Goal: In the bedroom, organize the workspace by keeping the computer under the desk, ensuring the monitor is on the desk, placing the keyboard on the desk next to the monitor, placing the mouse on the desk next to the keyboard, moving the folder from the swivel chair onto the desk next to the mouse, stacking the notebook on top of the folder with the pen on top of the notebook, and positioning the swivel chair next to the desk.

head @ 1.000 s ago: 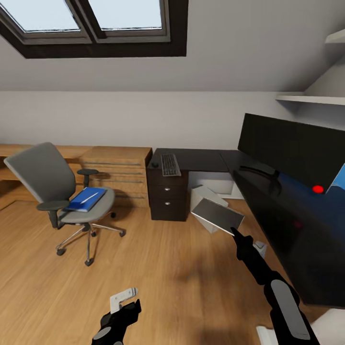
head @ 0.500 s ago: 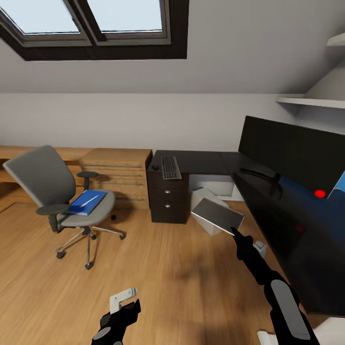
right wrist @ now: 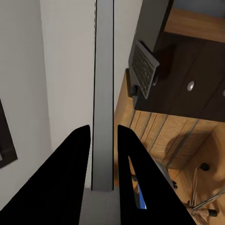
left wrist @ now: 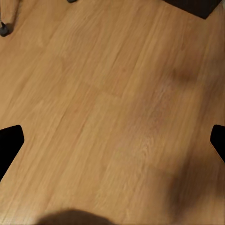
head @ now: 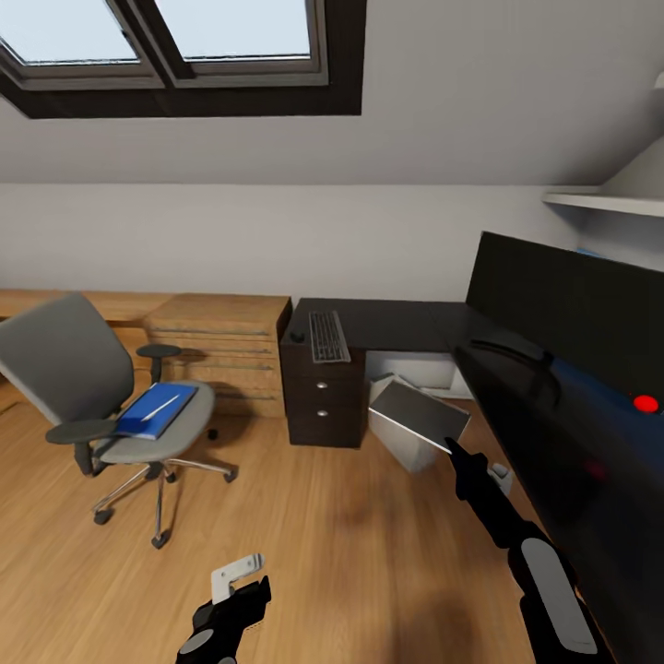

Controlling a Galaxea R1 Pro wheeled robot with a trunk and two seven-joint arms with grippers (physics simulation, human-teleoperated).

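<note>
The head view has moved a little forward since a second ago, so the swivel chair [head: 92,387] now sits nearer the picture's nine o'clock edge. The things themselves have kept their places, and the right gripper [head: 450,444] still carries the notebook [head: 420,415].

The notebook is a thin greyish rectangle, held tilted above the floor at about half past four from the picture's middle. In the right wrist view it shows edge-on as a pale strip [right wrist: 103,93], with the two dark fingers pinched against it.

The left gripper [head: 242,572] hangs at six o'clock over bare wooden floor [left wrist: 112,93]. Its fingers are spread wide and hold nothing.

On the grey chair seat lies the bright-blue folder [head: 157,410], with the white pen [head: 161,407] across it. On the black desk [head: 397,323], the keyboard [head: 327,337] lies above the drawer unit [head: 321,397], whose drawers are closed. The mouse [head: 297,338] sits just beside the keyboard at its nine o'clock. The monitor [head: 572,304] stands on the desk's near wing at three o'clock. Under the desk, behind the notebook, the light-grey computer [head: 406,454] leans tilted.
</note>
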